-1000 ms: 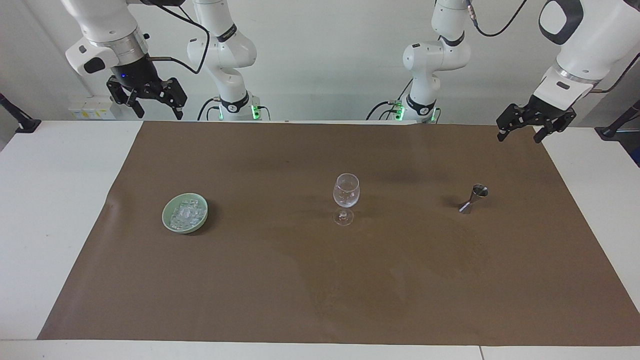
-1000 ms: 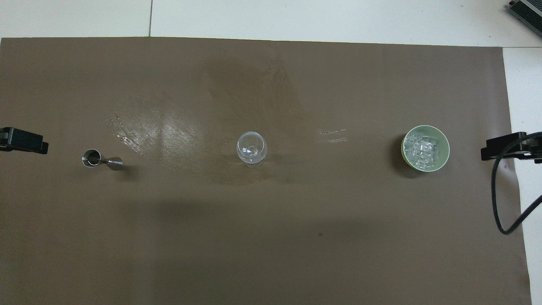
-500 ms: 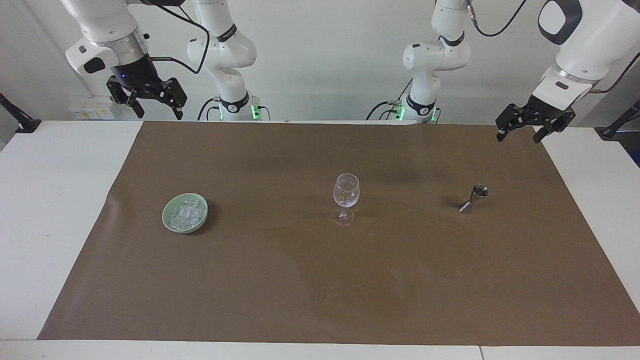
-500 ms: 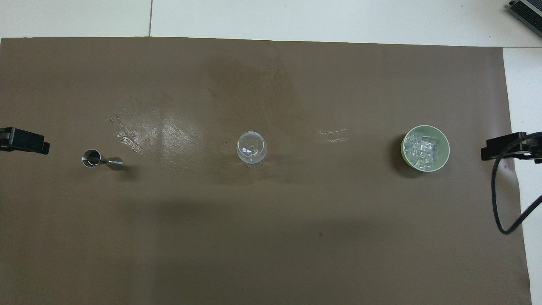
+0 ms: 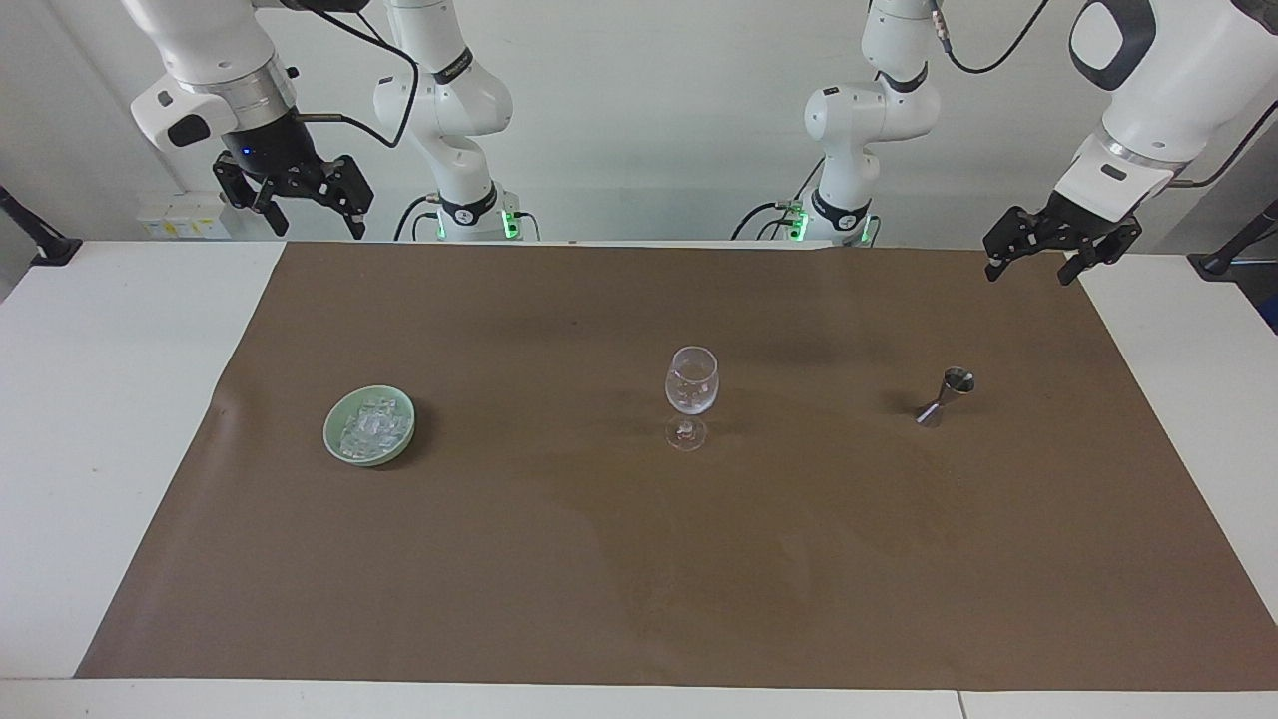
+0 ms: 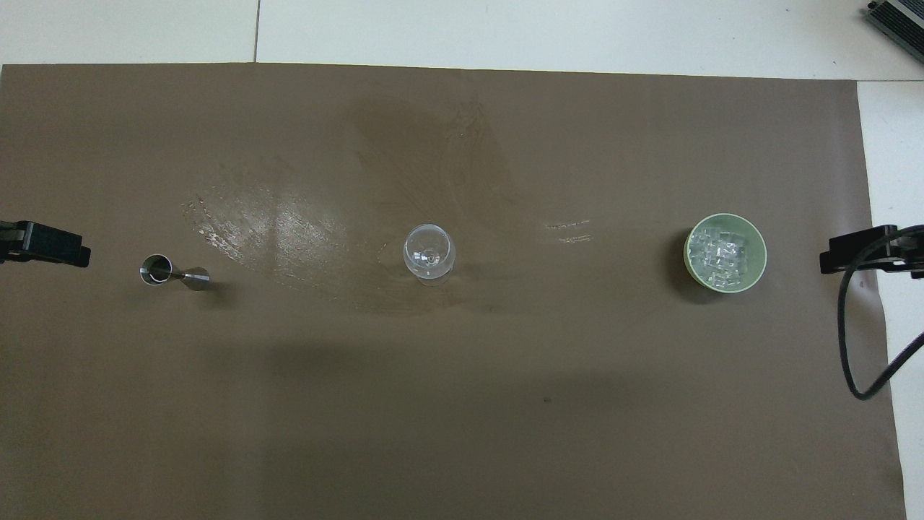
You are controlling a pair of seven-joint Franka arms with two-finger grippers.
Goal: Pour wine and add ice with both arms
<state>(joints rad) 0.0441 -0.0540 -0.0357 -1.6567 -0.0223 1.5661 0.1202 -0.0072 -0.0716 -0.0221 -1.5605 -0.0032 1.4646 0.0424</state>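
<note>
A clear stemmed glass (image 5: 691,394) (image 6: 429,253) stands upright at the middle of the brown mat. The ice (image 5: 371,427) (image 6: 722,253) lies as several small clear cubes in a pale green bowl (image 5: 336,446) (image 6: 759,266) toward the right arm's end. A small metal jigger (image 5: 947,395) (image 6: 173,272) stands toward the left arm's end. No wine shows; what the jigger holds I cannot tell. My left gripper (image 5: 1028,272) hangs open and empty over the mat's end by the jigger. My right gripper (image 5: 315,225) hangs open and empty above the mat's end near the bowl.
The brown mat (image 5: 639,579) covers most of the white table (image 5: 90,419). A shiny smeared patch (image 6: 281,231) lies on the mat between jigger and glass. A black cable (image 6: 848,339) loops down near the right gripper. Black stands (image 5: 35,240) sit at the table's corners.
My left gripper has crept a little toward the jigger. The right gripper and all the objects have stayed in place.
</note>
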